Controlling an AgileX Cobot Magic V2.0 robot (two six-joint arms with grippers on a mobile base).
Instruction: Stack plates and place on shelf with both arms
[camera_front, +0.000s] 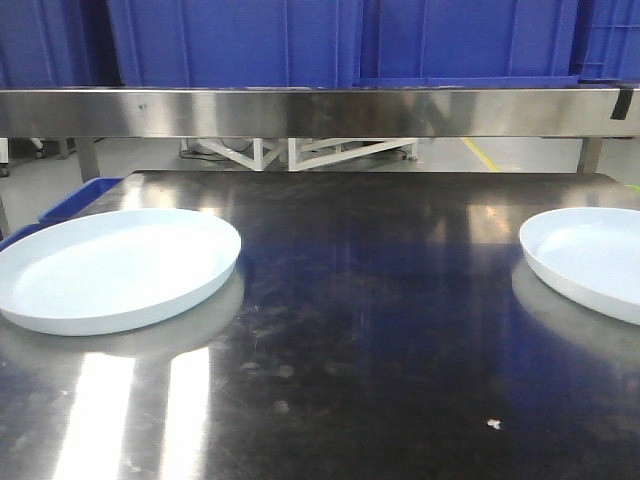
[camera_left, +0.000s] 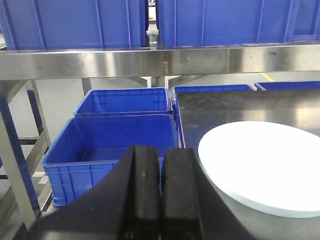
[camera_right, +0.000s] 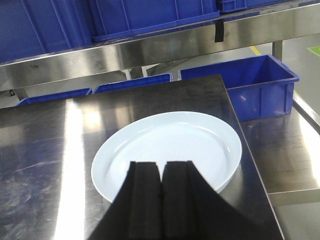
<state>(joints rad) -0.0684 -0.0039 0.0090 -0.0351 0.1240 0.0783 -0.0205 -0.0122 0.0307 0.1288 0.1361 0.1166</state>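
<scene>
Two pale bluish-white plates lie flat on the steel table. The left plate (camera_front: 115, 267) sits at the table's left side; in the left wrist view that plate (camera_left: 265, 165) lies right of my left gripper (camera_left: 161, 150), which is shut, holds nothing and hangs by the table's left edge. The right plate (camera_front: 595, 258) is cut off by the right border of the front view. In the right wrist view this plate (camera_right: 170, 147) lies just beyond my right gripper (camera_right: 161, 166), which is shut and holds nothing. The steel shelf (camera_front: 320, 110) runs across the back. Neither arm shows in the front view.
Blue crates (camera_front: 340, 40) stand on the shelf. Open blue bins (camera_left: 115, 145) sit on the floor left of the table, and another blue bin (camera_right: 255, 90) lies beyond the table's right edge (camera_right: 245, 140). The dark steel table (camera_front: 380, 320) stretches between the plates.
</scene>
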